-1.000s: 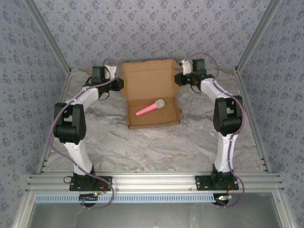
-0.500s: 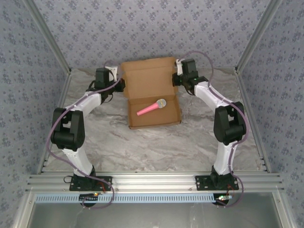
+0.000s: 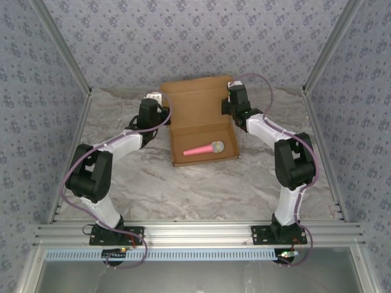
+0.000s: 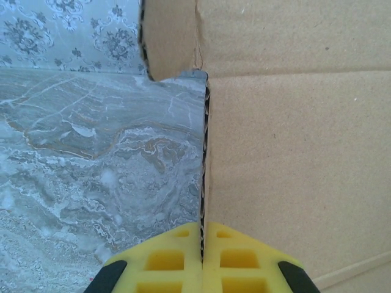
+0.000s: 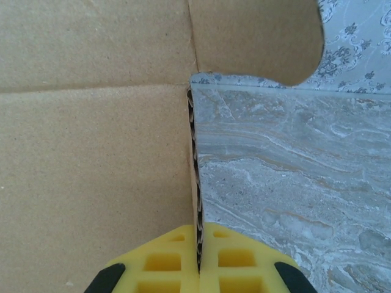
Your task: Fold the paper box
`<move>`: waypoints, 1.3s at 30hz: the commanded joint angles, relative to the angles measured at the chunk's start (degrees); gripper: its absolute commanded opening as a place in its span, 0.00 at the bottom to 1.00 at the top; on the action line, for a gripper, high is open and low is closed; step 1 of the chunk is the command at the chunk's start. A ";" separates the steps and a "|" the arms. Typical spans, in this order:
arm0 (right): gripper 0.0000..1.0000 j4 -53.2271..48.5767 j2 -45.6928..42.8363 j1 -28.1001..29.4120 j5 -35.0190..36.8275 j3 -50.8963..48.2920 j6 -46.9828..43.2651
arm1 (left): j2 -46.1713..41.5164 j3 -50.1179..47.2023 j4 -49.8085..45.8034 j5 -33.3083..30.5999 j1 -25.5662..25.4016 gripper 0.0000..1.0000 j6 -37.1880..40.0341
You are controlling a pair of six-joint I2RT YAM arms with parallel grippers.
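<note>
From my bases the paper box (image 3: 197, 104) sits at twelve o'clock, toward the far side of the table (image 3: 183, 189), its tray nearer me and its lid standing up behind the tray. In the tray lies a microphone (image 3: 204, 148), head toward three o'clock and handle toward nine. My left gripper (image 3: 162, 117) is at the box's nine o'clock side, fingers closed on the lid's left edge (image 4: 203, 152). My right gripper (image 3: 227, 108) is at the three o'clock side, closed on the lid's right edge (image 5: 193, 152). Bare table lies outside each edge.
</note>
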 commanded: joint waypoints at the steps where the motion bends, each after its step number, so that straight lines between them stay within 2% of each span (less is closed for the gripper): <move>1: 0.02 9.70 -4.15 -0.64 -2.02 -2.62 0.67 | -3.32 -1.60 7.17 -5.29 -1.18 0.00 0.77; 15: 0.01 28.94 -7.26 -0.89 -6.71 -15.30 2.18 | -5.48 -12.21 22.22 -12.87 -6.51 0.00 3.85; 28: 0.01 38.86 -9.37 -0.85 -7.60 -23.45 5.98 | -4.75 -20.25 34.05 -24.53 -13.18 0.00 4.19; 39: 0.02 45.98 -10.88 -1.09 -10.47 -30.59 3.23 | -2.24 -25.66 43.52 -27.22 -17.20 0.00 9.43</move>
